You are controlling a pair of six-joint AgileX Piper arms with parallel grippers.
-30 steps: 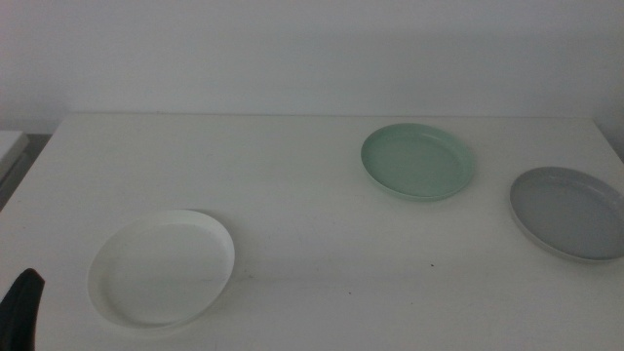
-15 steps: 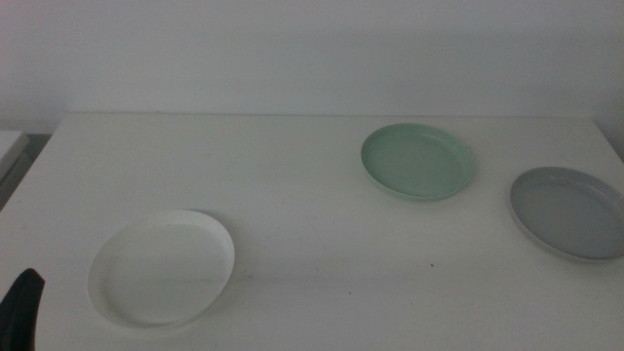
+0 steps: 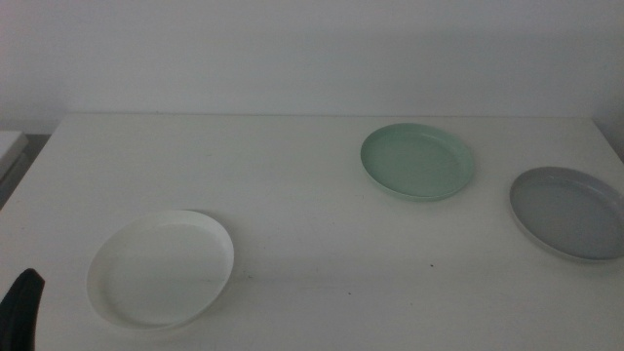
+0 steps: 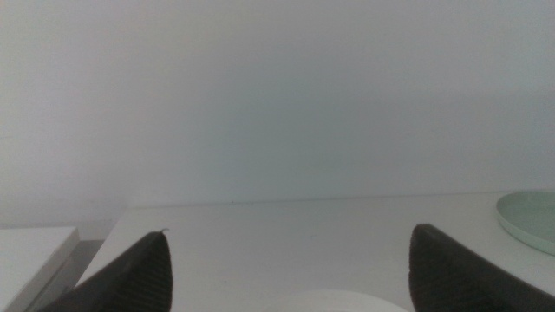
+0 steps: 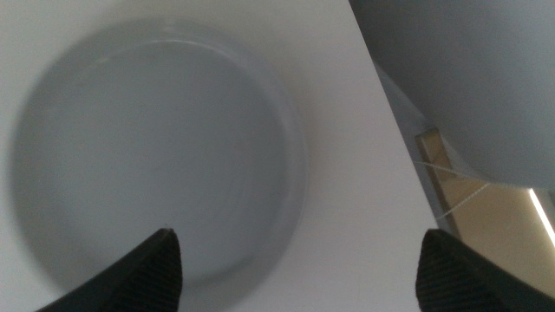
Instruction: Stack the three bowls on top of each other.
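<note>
Three bowls apart, white bowl (image 3: 161, 269), mint bowl (image 3: 418, 161), grey bowl (image 3: 569, 213), both end effectors seemingly spread wide.

We see only 1 dark tip of the left gripper (image 3: 23, 310), cut by the middle view's bottom edge. The pale grey bowl (image 3: 567, 213) runs off its right edge and blurs in the right wrist view.

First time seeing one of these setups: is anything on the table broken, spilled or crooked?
Nothing stands out. The white bowl, mint green bowl and pale grey bowl sit flat, apart and empty on the table.
</note>
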